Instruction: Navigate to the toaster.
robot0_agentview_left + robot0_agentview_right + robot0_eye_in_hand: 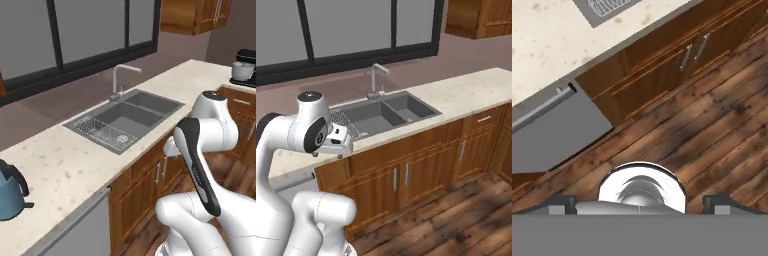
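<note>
Hanging over the wood plank floor (712,130), the gripper (640,202) shows both fingertips spread wide apart, pinching nothing. Beyond stand wooden cabinets (421,165) and a grey dishwasher front (557,135) under the speckled counter (60,165). A double sink (127,117) sits mid-counter, a blue kettle (10,192) at its near left edge, a coffee machine (245,67) at the far right end. No toaster can be made out from here.

Speckled matt stone on the counter (60,165), dull grey metal in the sink (127,117), glossy brown wood on the cabinets (406,165), grained planks across the floor (712,130).
</note>
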You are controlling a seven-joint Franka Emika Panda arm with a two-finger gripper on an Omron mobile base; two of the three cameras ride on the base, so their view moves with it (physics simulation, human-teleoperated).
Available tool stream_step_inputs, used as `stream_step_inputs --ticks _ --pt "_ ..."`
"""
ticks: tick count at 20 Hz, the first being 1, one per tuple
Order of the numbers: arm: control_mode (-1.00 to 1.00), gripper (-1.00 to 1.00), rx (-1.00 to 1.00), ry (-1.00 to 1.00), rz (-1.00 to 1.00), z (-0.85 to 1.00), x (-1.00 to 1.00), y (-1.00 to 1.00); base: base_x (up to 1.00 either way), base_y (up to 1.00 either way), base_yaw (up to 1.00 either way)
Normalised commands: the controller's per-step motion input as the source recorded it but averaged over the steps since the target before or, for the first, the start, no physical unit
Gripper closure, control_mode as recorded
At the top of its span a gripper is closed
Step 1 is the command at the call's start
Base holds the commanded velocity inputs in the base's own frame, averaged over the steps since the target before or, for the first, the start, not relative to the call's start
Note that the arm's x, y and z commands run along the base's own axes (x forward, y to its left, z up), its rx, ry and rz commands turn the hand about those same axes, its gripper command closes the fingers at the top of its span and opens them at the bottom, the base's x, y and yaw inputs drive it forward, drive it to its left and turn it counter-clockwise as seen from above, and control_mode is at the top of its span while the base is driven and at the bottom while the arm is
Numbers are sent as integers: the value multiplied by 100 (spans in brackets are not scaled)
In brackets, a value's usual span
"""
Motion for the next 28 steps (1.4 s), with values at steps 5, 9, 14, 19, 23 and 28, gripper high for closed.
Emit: stream_step_inputs --ticks 5,9,14,19,23,28 --pt "100 -100 0 0 0 0 0 0 -9 -25 -57" --pt "100 -100 0 0 0 0 0 0 0 -26 -54" --pt "100 -100 0 0 0 0 0 0 -1 -41 -54" --pt "100 -100 0 0 0 0 0 0 0 -62 -62" --pt "100 -100 0 0 0 0 0 0 0 -57 -67" --pt "100 -100 0 0 0 0 0 0 6 -49 -71"
